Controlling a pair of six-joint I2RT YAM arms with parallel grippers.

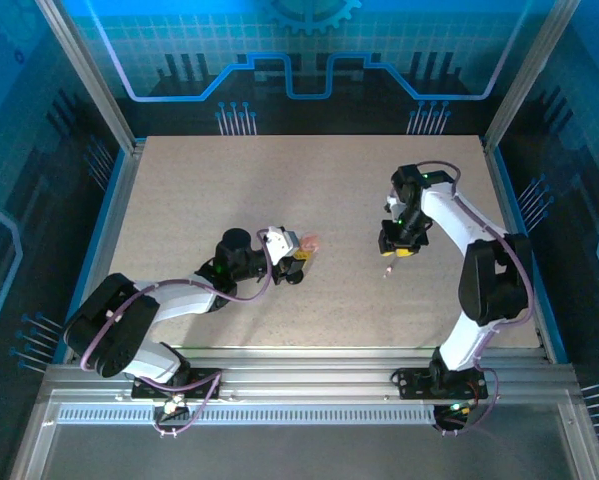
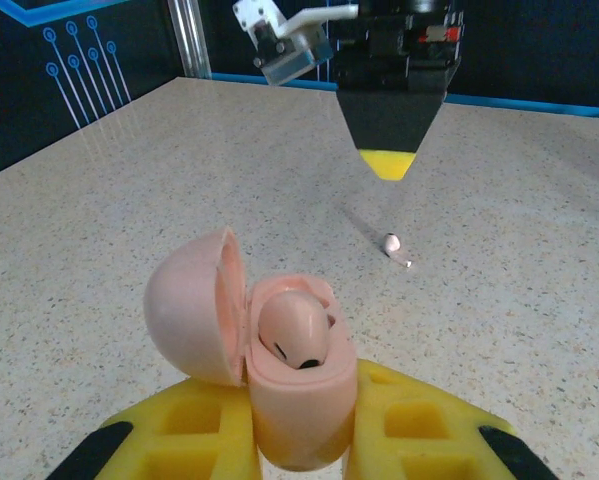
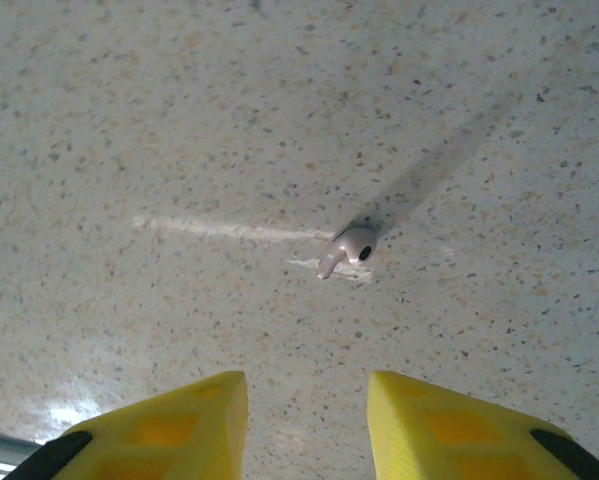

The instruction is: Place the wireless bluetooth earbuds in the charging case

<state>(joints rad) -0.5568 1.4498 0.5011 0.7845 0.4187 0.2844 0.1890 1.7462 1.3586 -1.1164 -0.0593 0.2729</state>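
Observation:
My left gripper (image 2: 304, 445) is shut on a pale pink charging case (image 2: 301, 400), held upright well above the table. Its round lid (image 2: 191, 308) hangs open to the left. One pale pink earbud (image 2: 294, 330) sits in the case. Another pale pink earbud (image 3: 351, 245) lies loose on the table, stem pointing down-left. My right gripper (image 3: 307, 410) hovers over the table just short of it, open, with nothing between its yellow fingers. From above, the case (image 1: 309, 243) is mid-table, and the loose earbud (image 1: 386, 271) lies just below the right gripper (image 1: 399, 250).
The speckled beige table (image 1: 329, 180) is bounded by blue-lit walls and metal posts. A rail (image 1: 299, 365) runs along the near edge by both arm bases. The right arm's black wrist (image 2: 394, 60) hangs ahead of the case.

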